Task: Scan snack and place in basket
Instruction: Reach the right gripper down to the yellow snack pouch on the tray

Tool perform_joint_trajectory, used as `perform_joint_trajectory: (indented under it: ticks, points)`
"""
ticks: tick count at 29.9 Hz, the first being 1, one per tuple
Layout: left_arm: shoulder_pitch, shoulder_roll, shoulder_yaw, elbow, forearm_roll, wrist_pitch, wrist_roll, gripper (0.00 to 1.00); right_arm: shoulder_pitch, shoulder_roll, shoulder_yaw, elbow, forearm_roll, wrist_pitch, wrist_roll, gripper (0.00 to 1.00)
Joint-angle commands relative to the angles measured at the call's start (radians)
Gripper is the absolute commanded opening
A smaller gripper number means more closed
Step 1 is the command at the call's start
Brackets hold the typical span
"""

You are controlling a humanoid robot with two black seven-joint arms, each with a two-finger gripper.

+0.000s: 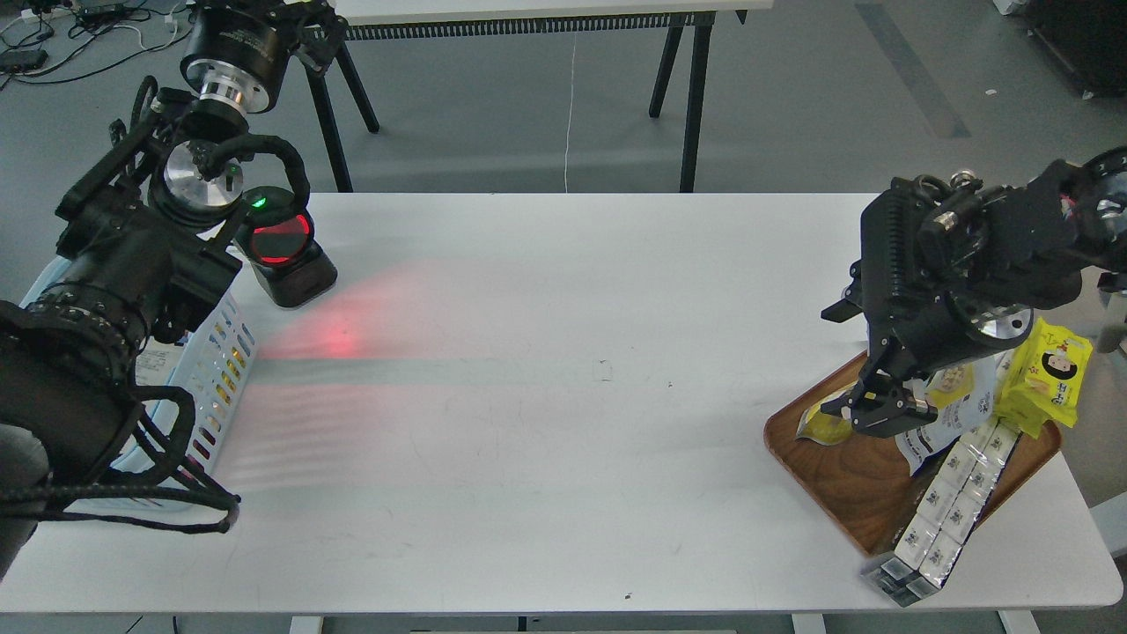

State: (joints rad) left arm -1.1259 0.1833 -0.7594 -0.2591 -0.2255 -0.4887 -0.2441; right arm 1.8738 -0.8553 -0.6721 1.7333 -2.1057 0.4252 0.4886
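Two snack pouches lie on the brown wooden tray (836, 475) at the right: one (955, 407) leans upright, white and yellow with black text, and another (826, 428) lies flat to its left. My right gripper (880, 412) points down onto the tray between them, its jaws apart and its fingertips at the pouches; I cannot tell if they touch. The light blue basket (220, 370) sits at the table's left edge, mostly hidden by my left arm. My left gripper (304, 26) is raised at the top left, dark and cut off by the frame.
A black scanner (286, 251) with a red window stands beside the basket and casts red light on the table. The tray also holds a bright yellow cartoon-face packet (1052, 374) and a row of white boxes (951, 502) overhanging its front.
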Motion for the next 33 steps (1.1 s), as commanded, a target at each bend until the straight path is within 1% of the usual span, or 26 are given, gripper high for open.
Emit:
perform_joint_trajectory:
  ticks: [1,4,10,16,19,24,30,32,33]
  points:
    - [0.001,0.002,0.002,0.000,0.000,0.000,0.000,1.00,-0.035,0.001,-0.007,-0.009,-0.051,0.000,0.000,0.80]
    - [0.006,0.005,0.002,0.000,0.000,0.000,0.000,1.00,-0.059,0.004,-0.007,-0.032,-0.056,0.004,0.000,0.74]
    - [0.009,0.005,0.002,0.001,0.000,0.000,0.000,1.00,-0.137,0.071,-0.003,-0.195,-0.050,0.001,0.000,0.72]
    - [0.006,0.007,0.003,0.001,0.000,0.000,0.002,1.00,-0.170,0.107,-0.001,-0.279,-0.051,0.001,0.000,0.58]
    - [0.006,0.007,0.003,0.001,0.000,0.000,0.000,1.00,-0.171,0.117,-0.001,-0.284,-0.050,0.001,0.000,0.50]
    - [0.008,0.004,0.003,0.001,0.000,0.000,0.000,1.00,-0.185,0.134,0.000,-0.288,-0.048,0.000,0.000,0.41]
    - [0.006,0.007,0.003,0.001,0.000,0.000,0.000,1.00,-0.194,0.136,0.002,-0.291,-0.048,-0.002,0.000,0.21]
    - [0.006,0.007,0.003,0.001,0.000,0.000,0.002,1.00,-0.194,0.136,0.002,-0.290,-0.048,-0.002,0.000,0.12]
    - [0.006,0.007,0.003,0.001,0.000,0.000,0.000,1.00,-0.194,0.137,0.002,-0.290,-0.047,-0.002,0.000,0.05]
